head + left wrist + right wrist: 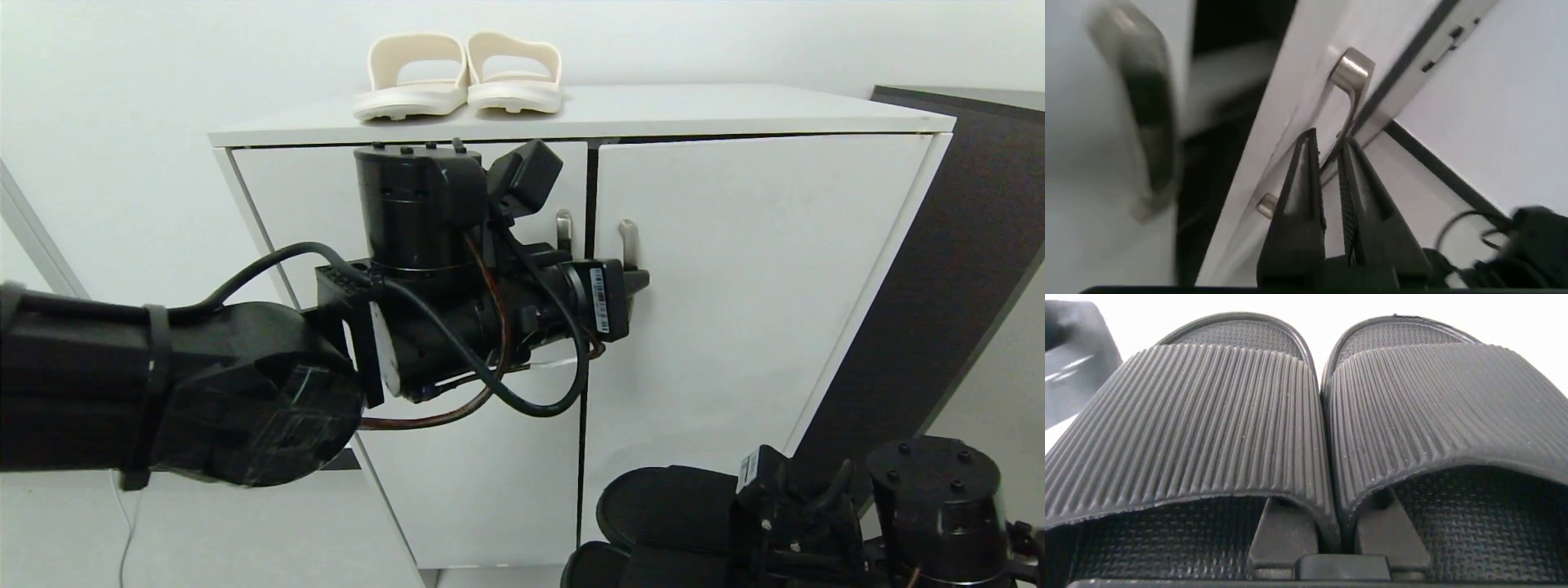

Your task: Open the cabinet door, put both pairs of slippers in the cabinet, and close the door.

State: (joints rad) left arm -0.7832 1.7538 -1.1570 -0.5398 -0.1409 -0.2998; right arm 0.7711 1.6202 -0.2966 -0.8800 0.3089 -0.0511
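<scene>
Up at the cabinet (571, 124) front, the left arm reached in from the left, its forearm roughly level and its wrist turned so the camera housing sat above. The left gripper (638, 282) (1328, 140) was at the right door handle (627, 238) (1353, 69), with the jaws drawn narrow and one finger (1306, 192) on each side of the metal bar, clamping it. The left door handle (563, 230) (1147, 114) stood just beside it, apart from the gripper. A dark gap ran between the left door (286, 188) and the right door (735, 327). In the left wrist view that gap looked wide enough to show a pale shelf edge inside, so the right door seemed slightly ajar, though I could not tell by how much.

Low at the right, in front of the cabinet's foot, the right arm hung with its wrist near the bottom corner of the head view. The right gripper (1335, 527) held the black slippers (669, 506) (1208, 425) side by side. One finger (1282, 535) lay under each ribbed strap, and the two inner walls were pinched between them. The toes pointed away from the wrist.

The cream slippers (457, 77) sat as a pair on the cabinet top near its front edge, touching each other, above the left door.
</scene>
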